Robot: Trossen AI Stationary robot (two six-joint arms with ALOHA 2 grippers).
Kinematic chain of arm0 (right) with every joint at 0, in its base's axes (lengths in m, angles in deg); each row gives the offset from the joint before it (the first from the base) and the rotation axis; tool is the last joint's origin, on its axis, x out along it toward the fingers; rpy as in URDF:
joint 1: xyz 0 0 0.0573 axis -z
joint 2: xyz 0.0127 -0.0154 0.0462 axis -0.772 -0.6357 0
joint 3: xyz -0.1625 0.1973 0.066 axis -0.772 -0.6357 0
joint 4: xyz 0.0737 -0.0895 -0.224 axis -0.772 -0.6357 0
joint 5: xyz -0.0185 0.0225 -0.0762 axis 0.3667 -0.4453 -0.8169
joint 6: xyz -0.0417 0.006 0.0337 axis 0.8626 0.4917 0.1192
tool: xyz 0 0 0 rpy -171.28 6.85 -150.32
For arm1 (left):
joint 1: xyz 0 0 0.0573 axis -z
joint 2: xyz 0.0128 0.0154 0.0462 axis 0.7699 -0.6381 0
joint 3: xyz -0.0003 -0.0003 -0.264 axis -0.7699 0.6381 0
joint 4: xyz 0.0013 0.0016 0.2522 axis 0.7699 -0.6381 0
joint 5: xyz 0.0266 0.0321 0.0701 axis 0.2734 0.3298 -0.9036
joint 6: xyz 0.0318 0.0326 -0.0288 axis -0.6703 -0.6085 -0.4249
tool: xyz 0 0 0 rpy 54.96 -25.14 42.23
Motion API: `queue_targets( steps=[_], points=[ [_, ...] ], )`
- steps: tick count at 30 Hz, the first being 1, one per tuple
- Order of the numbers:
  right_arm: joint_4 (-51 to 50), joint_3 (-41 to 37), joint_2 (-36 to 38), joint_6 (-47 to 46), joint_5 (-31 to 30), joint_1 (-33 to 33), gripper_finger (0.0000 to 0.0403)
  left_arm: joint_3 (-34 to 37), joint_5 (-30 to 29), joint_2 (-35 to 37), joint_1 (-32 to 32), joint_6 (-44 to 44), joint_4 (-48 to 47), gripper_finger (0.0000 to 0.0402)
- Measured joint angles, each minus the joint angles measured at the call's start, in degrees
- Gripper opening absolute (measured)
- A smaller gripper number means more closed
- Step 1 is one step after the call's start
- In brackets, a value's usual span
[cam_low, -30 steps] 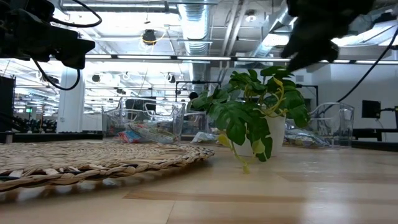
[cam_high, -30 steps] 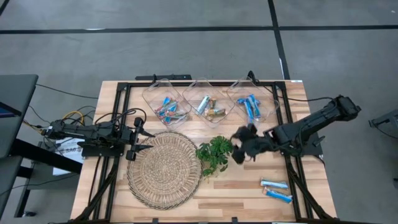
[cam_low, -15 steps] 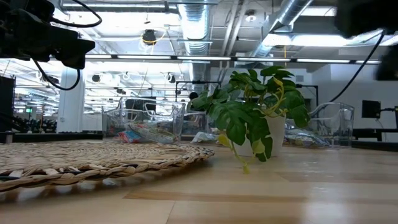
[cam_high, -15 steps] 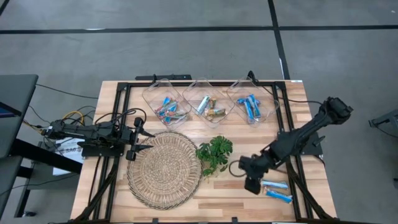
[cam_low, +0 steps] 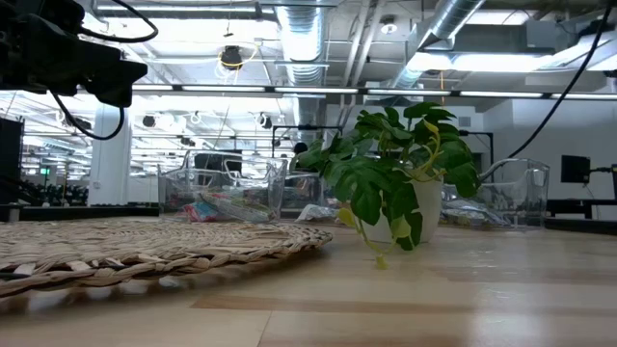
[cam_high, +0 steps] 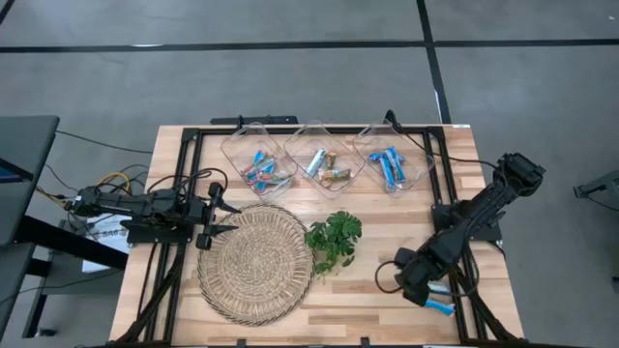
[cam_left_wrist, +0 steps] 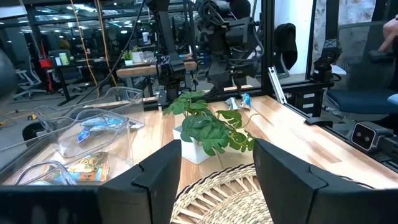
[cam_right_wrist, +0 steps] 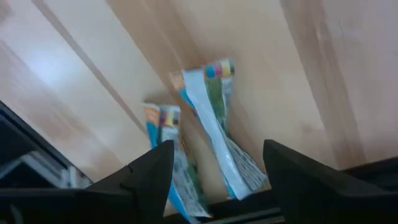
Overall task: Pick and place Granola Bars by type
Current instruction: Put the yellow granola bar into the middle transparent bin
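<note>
The left gripper (cam_high: 221,217) waits at the table's left edge, just beside the woven mat (cam_high: 255,262), fingers spread and holding nothing; in its wrist view the gap between the fingers frames the potted sprig (cam_left_wrist: 208,126), well away from any loose bar.

Along the table's far edge stand three clear bins: the left bin (cam_high: 235,148) holds mixed blue and reddish wrappers, the middle bin (cam_high: 309,133) tan and green ones, the right bin (cam_high: 369,138) blue bars.

The work is at the table's near right corner. Two blue-and-white granola bars (cam_right_wrist: 214,127) lie flat on the wood, side by side and nearly parallel, well apart from the bins. From above only the ends of both bars show past the right gripper (cam_high: 414,284), which hangs directly over the pair. Its fingers (cam_right_wrist: 152,168) are parted and empty, and in the right wrist view both bars sit in the gap between them, long axes running away from the wrist.

Judging from this, the right arm is much the nearer, and the pick depends on the gap spanning one bar's narrow width. With the second bar lying almost against the first, a finger could land on it or drag it along.
</note>
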Motion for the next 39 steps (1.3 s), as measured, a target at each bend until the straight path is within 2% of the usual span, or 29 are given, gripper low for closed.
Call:
queue_targets(
  steps=[17, 25, 32, 35, 39],
  points=[
    [-2.1, 0.0, 0.0, -3.9, -5.4, -11.2, 0.0239, 0.0, 0.0, 0.0, 0.0, 0.0, 0.0, 0.0194],
    [-0.9, -0.2, -7.2, -2.0, -5.2, -12.2, 0.0239, 0.0, 0.0, 0.0, 0.0, 0.0, 0.0, 0.0194],
    [2.0, -0.2, -9.9, -1.9, -5.3, -13.2, 0.0239, 0.0, 0.0, 0.0, 0.0, 0.0, 0.0, 0.0194],
    [2.8, -0.2, -11.3, -1.8, -5.4, -13.2, 0.0229, 0.0, 0.1, 0.0, 0.0, 0.0, 0.0, 0.0194],
    [3.5, 0.0, -12.6, -1.3, -5.4, -13.2, 0.0189, 0.0, 0.1, 0.0, 0.0, 0.0, 0.0, 0.0194]
  ],
)
